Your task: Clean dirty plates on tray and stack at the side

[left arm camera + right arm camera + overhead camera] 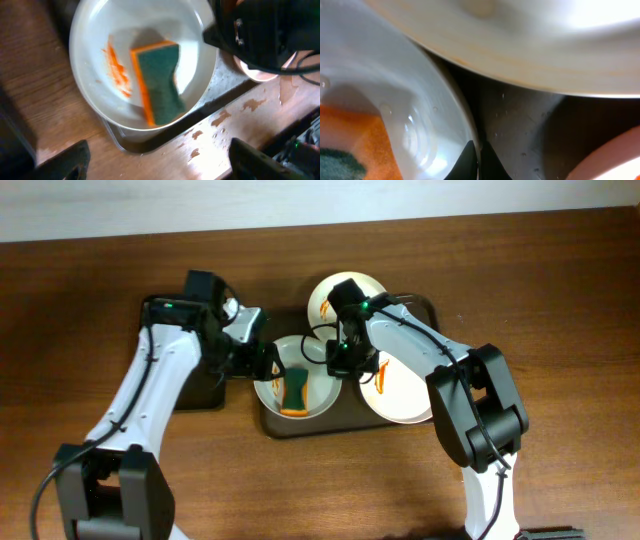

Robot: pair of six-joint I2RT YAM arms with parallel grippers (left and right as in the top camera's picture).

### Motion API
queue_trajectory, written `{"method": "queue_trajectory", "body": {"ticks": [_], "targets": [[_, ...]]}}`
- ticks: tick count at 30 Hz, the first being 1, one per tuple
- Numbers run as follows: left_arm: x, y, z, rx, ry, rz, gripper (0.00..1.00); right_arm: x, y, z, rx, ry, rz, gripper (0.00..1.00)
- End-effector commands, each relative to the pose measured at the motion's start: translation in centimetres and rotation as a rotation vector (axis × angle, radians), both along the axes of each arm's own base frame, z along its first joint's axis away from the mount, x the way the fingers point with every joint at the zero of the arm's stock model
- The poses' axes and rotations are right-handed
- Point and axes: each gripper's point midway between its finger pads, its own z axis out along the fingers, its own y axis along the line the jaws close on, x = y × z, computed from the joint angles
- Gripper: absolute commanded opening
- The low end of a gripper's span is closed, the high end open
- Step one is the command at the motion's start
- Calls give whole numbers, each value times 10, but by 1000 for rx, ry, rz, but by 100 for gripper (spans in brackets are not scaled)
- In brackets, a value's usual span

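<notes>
Three plates [405,402] sit on the tray [300,426], which rests on the table [560,300]. My left claw [268,367] hangs wide open and empty over the left plate [95,75], where a sponge [160,82] lies beside an orange smear [117,67]. My right claw [477,162] is pinched shut on that plate's rim.

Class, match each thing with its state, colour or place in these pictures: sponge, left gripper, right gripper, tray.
Things
1. sponge
2. left gripper
3. right gripper
4. tray

States
a. shut on the rim of a plate
b. dark brown, with a raised rim
c. fingers apart, holding nothing
d. lying in that same plate

Pairs: 1-d, 2-c, 3-a, 4-b
</notes>
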Motion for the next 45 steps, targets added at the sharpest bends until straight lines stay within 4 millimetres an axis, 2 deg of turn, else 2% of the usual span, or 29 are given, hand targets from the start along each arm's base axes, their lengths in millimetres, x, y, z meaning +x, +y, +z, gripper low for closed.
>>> {"method": "queue_trajectory", "body": {"ticks": [1, 7, 12, 15, 19, 25, 29, 32, 35, 39, 42, 45], "targets": [[12, 1, -14, 152, -20, 150, 77, -2, 0, -5, -21, 10, -33, 4], [15, -28, -30, 140, -91, 97, 79, -4, -1, -5, -26, 19, -33, 4], [7, -43, -52, 126, -96, 93, 71, -4, -1, -5, -26, 19, -33, 4], [2, -38, -73, 197, -94, 202, 74, -4, -2, -5, -26, 20, -33, 4], [-3, -45, -88, 261, -163, 169, 75, -6, -2, -6, -30, 27, -33, 4], [4, -58, -91, 303, -265, 149, 65, -9, -4, -6, -36, 40, -32, 4], [0, -55, -116, 339, -213, 136, 63, -12, -5, -6, -41, 49, -32, 4], [-1, -55, -121, 345, -204, 134, 63, -12, -5, -6, -41, 49, -32, 4], [-1, -55, -120, 344, -205, 134, 39, -12, -5, -6, -41, 50, -32, 4], [3, -58, -113, 327, -224, 138, 38, -12, -5, -6, -41, 50, -32, 4], [10, -62, -94, 295, -268, 149, 24, -12, -5, -6, -41, 50, -32, 4], [10, -62, -93, 294, -270, 150, 19, -12, -5, -6, -41, 49, -32, 4]]}}
